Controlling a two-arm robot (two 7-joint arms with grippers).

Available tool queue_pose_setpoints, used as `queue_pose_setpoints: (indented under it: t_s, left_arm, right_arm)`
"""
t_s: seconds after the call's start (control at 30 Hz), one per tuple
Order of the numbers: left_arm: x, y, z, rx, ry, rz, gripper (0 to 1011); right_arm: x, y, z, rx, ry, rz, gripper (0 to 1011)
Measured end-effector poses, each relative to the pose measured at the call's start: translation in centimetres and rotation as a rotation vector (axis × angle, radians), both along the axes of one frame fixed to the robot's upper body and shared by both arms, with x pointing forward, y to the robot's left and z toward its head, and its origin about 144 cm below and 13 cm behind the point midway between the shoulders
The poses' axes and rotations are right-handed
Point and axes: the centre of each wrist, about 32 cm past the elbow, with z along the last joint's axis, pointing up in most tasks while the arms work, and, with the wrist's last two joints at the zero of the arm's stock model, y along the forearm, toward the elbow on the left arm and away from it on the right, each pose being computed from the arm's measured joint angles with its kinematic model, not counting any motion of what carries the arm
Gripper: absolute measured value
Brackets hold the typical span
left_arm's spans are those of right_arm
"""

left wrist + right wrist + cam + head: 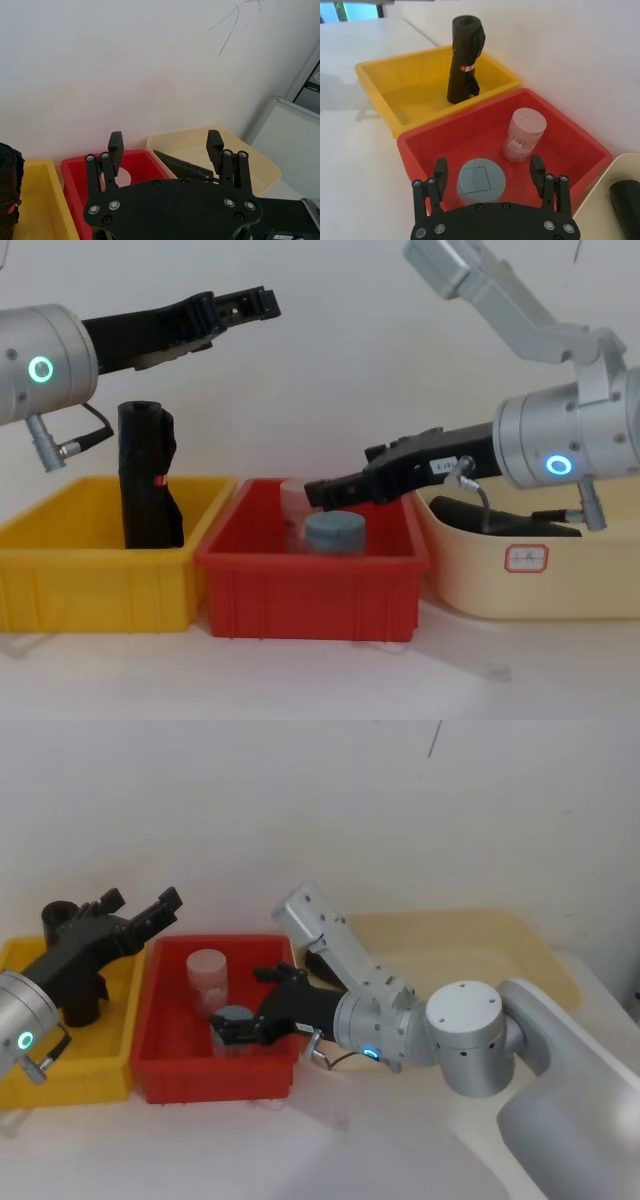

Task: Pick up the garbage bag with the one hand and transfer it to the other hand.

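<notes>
My left gripper (165, 145) has its jaws wide and empty, high above the yellow bin (100, 540). The garbage bag (148, 475) stands in that bin. If I come down crooked, I may knock it over. My right gripper (488, 171), wide too, hangs over jars (525, 130) in the red bin (310, 590). White table (320, 680), white wall (380, 360).

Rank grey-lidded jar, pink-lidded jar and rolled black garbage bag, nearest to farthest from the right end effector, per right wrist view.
1. Grey-lidded jar, red plastic bin, directly ahead.
2. Pink-lidded jar, same bin, farther in.
3. Rolled black garbage bag, upright, yellow plastic bin.
</notes>
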Motion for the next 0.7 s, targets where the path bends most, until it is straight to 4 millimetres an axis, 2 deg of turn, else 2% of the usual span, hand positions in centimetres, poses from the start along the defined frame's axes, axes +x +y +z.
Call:
queue_pose_setpoints:
  t_s: [0.7]
  left_arm:
    - [0.0, 0.0, 0.0, 0.000, 0.000, 0.000, 1001]
  right_arm:
    - [1.1, 0.7, -1.1, -0.060, 0.035, 0.039, 1004]
